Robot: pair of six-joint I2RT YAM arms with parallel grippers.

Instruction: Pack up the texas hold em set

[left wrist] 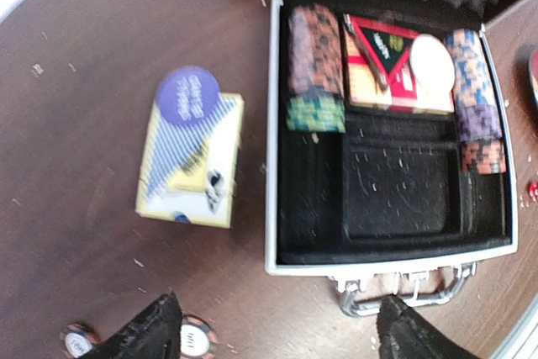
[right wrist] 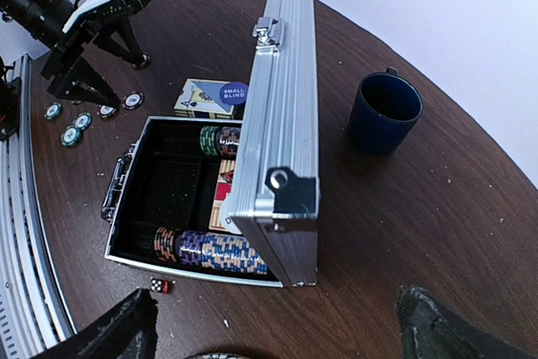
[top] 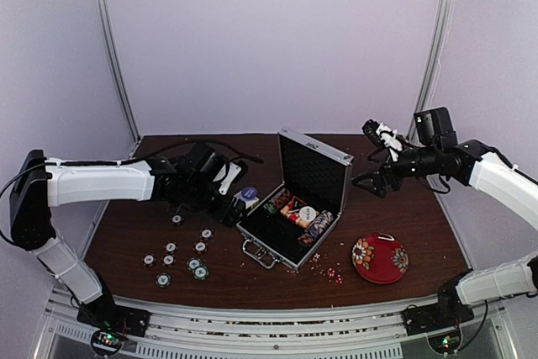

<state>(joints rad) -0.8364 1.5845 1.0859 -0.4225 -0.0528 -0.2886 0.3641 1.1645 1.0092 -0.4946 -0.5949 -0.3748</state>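
1. The left end effector (left wrist: 282, 335) hovers with its fingers (left wrist: 160, 329) spread wide and nothing between them.
2. Just beyond it, the card deck box (left wrist: 192, 157) lies flat on the table (left wrist: 84, 81). It sits outside the briefcase (left wrist: 271, 166), beside its left wall.
3. The right end effector (right wrist: 282, 329) is also apart and empty, off to the briefcase's right.
4. The step in hand looks like packing the deck. The next move would be to close on its narrow sides, lift it over the rim and set it in the bare middle compartment.
5. The left wrist view shows the chip rows (left wrist: 315, 48) already seated in the briefcase.
6. Only the right wrist view shows the mug (right wrist: 378, 128) behind the lid.
7. The overhead view shows the loose chips (top: 200, 272) and the red bowl (top: 380, 260).
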